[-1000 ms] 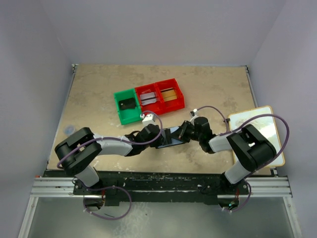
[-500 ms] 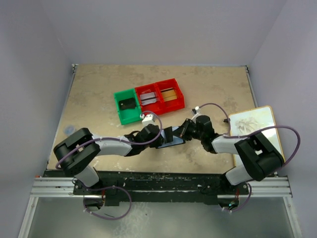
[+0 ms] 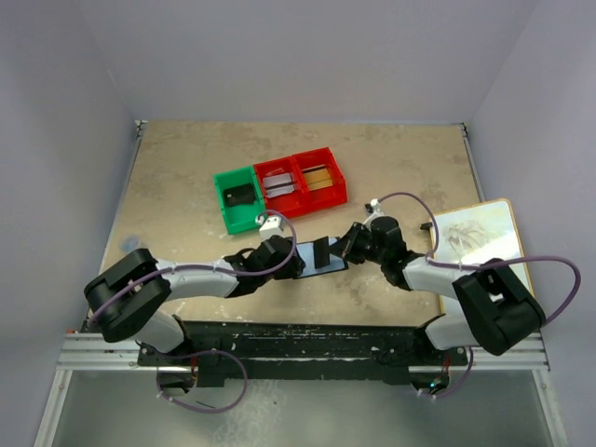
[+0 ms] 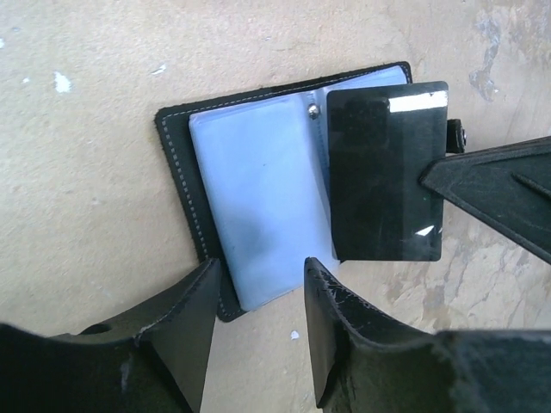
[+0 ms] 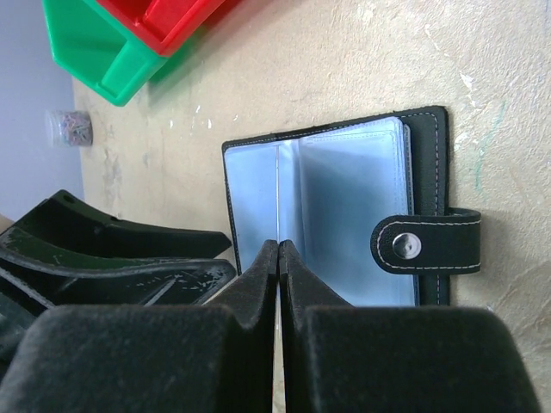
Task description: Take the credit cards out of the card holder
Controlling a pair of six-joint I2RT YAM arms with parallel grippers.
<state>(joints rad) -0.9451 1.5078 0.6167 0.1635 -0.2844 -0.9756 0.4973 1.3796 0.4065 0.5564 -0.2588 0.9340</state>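
- Beige tabletop (image 3: 186, 168) seen from above, grey walls all round. At the far middle, green bin (image 3: 244, 222) with a dark card (image 3: 239, 194) inside, and next to it on the right, red bins (image 3: 307, 200) with a silver card (image 3: 277, 183) and a gold card (image 3: 319, 177).
- Nearer the arms, mid-table: card holder (image 3: 305, 259) lying open and flat, left gripper (image 3: 291, 259) at its left side, right gripper (image 3: 346, 247) at its right. Off to the right, pale board (image 3: 484, 244).
- Over to the left wrist: pale blue inner face up, black credit card (image 4: 386, 172) out over the holder's right half, nipped at its right edge by the right fingertips (image 4: 491, 189). Left fingers (image 4: 331, 327) spread apart, straddling the holder's left edge, clamping nothing.
- And the right wrist: fingers pressed tight together on that card, showing only as a thin pale line between them. Snap tab (image 5: 422, 245) undone, folded in over the holder's outer edge.
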